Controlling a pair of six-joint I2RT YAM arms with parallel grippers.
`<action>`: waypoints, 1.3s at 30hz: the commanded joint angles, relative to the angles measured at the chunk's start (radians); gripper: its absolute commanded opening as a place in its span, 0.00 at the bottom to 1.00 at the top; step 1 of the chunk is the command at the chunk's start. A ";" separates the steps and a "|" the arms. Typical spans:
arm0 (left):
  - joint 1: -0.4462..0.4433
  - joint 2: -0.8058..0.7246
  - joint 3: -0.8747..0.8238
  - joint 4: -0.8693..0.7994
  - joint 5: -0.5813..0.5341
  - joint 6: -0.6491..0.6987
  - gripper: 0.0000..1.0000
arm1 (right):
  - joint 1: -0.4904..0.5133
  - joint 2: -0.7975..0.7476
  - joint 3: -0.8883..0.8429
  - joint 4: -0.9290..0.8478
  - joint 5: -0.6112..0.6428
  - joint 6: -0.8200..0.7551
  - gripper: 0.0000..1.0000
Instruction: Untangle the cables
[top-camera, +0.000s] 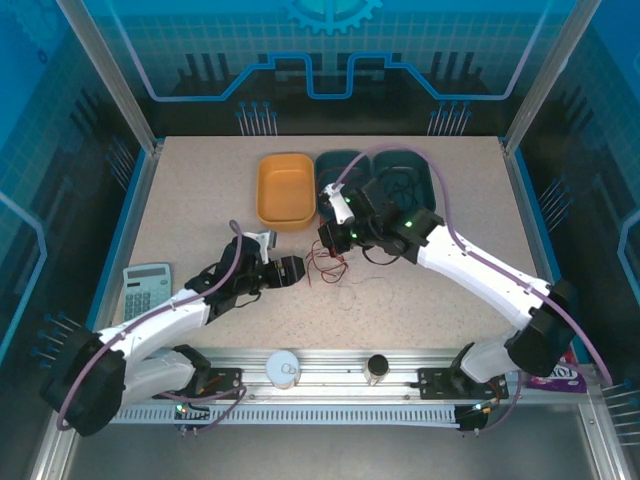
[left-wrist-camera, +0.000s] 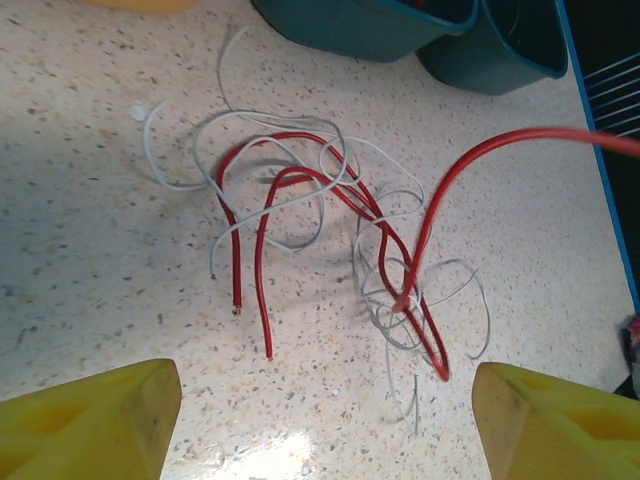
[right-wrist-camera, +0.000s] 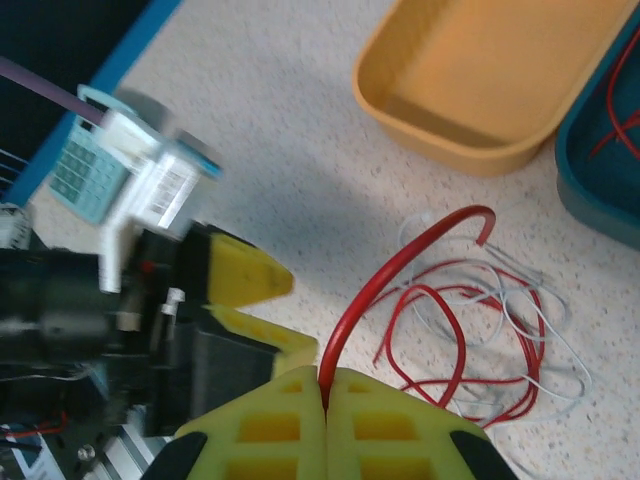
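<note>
A loose tangle of red cables (left-wrist-camera: 300, 190) and pale white cables (left-wrist-camera: 290, 140) lies on the speckled table (left-wrist-camera: 90, 250), also seen as the tangle (top-camera: 335, 270) between both arms. My right gripper (right-wrist-camera: 325, 388) is shut on a red cable (right-wrist-camera: 400, 265) that arches up from the pile; the same lifted red strand (left-wrist-camera: 500, 145) runs off to the upper right. My left gripper (left-wrist-camera: 325, 420) is open just short of the tangle, nothing between its yellow fingers (left-wrist-camera: 95, 420). From the right wrist, the left gripper (right-wrist-camera: 285, 310) sits left of the pile.
An orange bin (top-camera: 285, 190) and two teal bins (top-camera: 345, 170) stand behind the tangle; a teal bin (right-wrist-camera: 610, 170) holds a red wire. A calculator (top-camera: 147, 290) lies at the left. Two small cups (top-camera: 284, 368) stand on the front rail.
</note>
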 joint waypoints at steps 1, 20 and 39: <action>-0.008 0.028 0.014 0.092 0.058 -0.031 0.77 | -0.005 -0.074 -0.037 0.098 -0.017 0.028 0.00; -0.039 0.027 -0.015 0.130 0.036 -0.046 0.82 | -0.005 -0.183 -0.029 0.212 -0.059 0.066 0.00; -0.039 0.057 -0.029 0.148 0.005 -0.054 0.83 | -0.003 -0.193 0.163 0.144 -0.018 -0.044 0.00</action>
